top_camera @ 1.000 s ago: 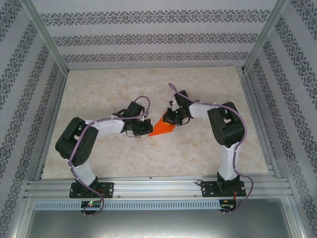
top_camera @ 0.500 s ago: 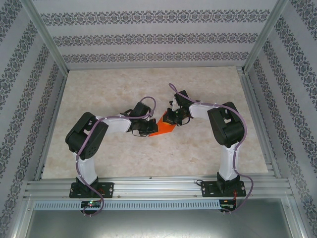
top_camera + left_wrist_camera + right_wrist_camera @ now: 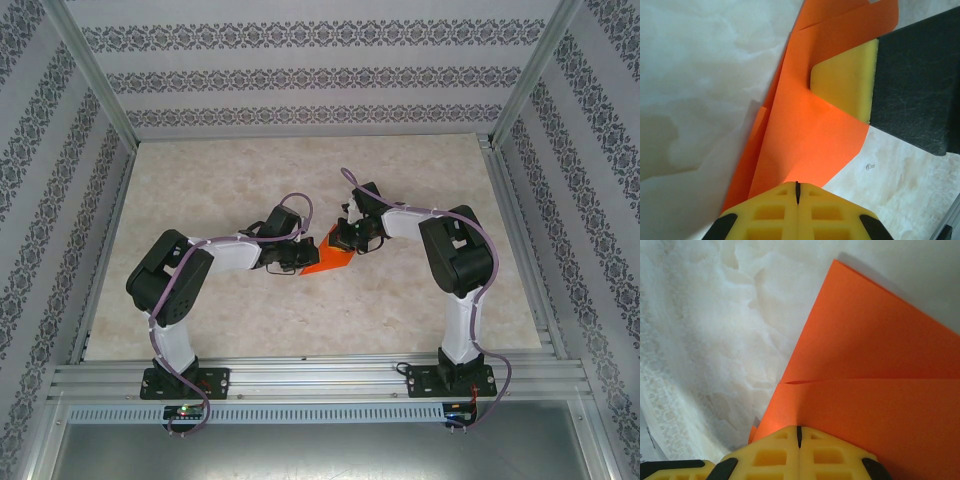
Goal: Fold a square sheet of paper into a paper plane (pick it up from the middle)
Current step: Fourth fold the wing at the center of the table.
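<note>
the orange paper [image 3: 328, 260], folded into overlapping layers with a pointed outline, lies flat on the marble-patterned table [image 3: 200, 180], about at the table's middle. in the left wrist view the paper [image 3: 805, 140] shows several stacked edges along its left side. in the right wrist view the paper [image 3: 875, 390] has a thin seam where two flaps meet.

the left gripper [image 3: 298, 258] sits at the paper's left edge. its yellow fingers are pressed together with only a hairline seam between them, and the left gripper [image 3: 797, 186] has its tips right at the paper's near edge. whether a layer is nipped between them cannot be told.

the right gripper [image 3: 345, 243] is at the paper's upper right side, fingers likewise closed tight. the right gripper [image 3: 799, 430] has its tips against the paper. from the left wrist, one of its yellow pads [image 3: 845, 85] rests on the paper's surface, with an orange flap lying beside it.
</note>
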